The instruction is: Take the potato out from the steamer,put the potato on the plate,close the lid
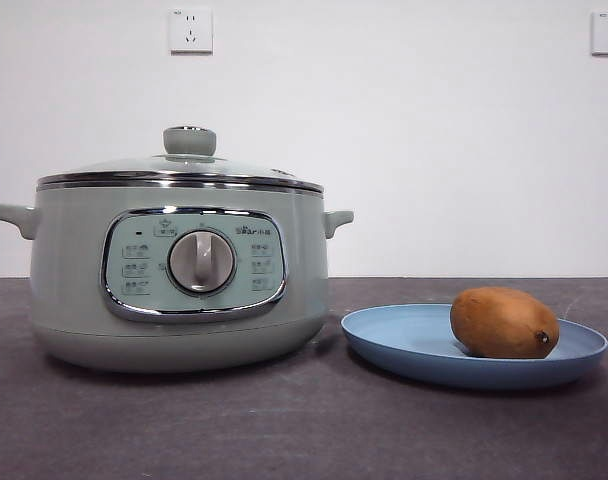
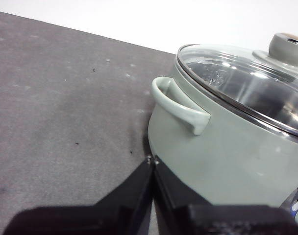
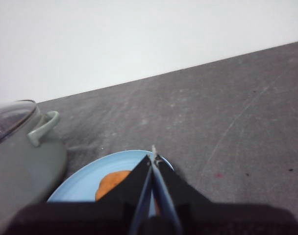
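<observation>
The sage-green steamer (image 1: 179, 275) stands at the left of the table with its glass lid (image 1: 184, 165) seated on the rim, knob up. To its right the orange-brown potato (image 1: 504, 322) lies on the light-blue plate (image 1: 404, 340). Neither arm shows in the front view. My left gripper (image 2: 152, 160) is shut and empty, held beside the steamer (image 2: 227, 152) below its side handle (image 2: 176, 104). My right gripper (image 3: 153, 155) is shut and empty short of the plate (image 3: 80, 183), partly covering the potato (image 3: 111, 182).
Dark grey tabletop (image 1: 284, 430) spreads in front of the steamer and plate. A white wall with two power sockets (image 1: 190, 30) stands behind.
</observation>
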Robot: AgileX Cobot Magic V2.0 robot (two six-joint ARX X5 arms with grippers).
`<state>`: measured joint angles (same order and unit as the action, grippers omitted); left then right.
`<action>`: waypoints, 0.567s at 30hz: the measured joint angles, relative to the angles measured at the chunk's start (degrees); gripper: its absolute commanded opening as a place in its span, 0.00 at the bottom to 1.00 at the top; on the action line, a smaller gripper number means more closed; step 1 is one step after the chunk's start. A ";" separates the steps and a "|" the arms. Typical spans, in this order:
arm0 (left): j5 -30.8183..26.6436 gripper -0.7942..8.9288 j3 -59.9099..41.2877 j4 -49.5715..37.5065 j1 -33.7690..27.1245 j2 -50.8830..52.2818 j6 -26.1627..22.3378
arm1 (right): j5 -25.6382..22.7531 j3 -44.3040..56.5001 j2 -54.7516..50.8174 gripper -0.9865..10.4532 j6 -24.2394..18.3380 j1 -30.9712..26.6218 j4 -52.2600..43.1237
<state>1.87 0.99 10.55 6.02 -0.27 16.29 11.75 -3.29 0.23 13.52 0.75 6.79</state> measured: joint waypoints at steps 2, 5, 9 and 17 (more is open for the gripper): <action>-0.02 0.08 0.00 0.00 0.00 0.00 0.00 | 0.00 0.74 0.00 0.09 -0.02 0.00 -0.11; -0.02 0.08 0.00 0.00 0.00 0.00 0.00 | 0.00 2.23 0.00 0.09 0.02 0.00 0.83; -0.02 0.08 0.00 0.00 0.00 0.00 0.00 | -0.22 2.43 -0.02 0.09 0.04 0.00 1.53; -0.02 0.08 0.00 0.00 -0.02 0.00 0.00 | -0.26 2.34 0.00 0.09 0.04 0.00 2.19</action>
<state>1.85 0.99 10.55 6.00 -0.27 16.29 11.49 -0.95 0.23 13.56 0.75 8.97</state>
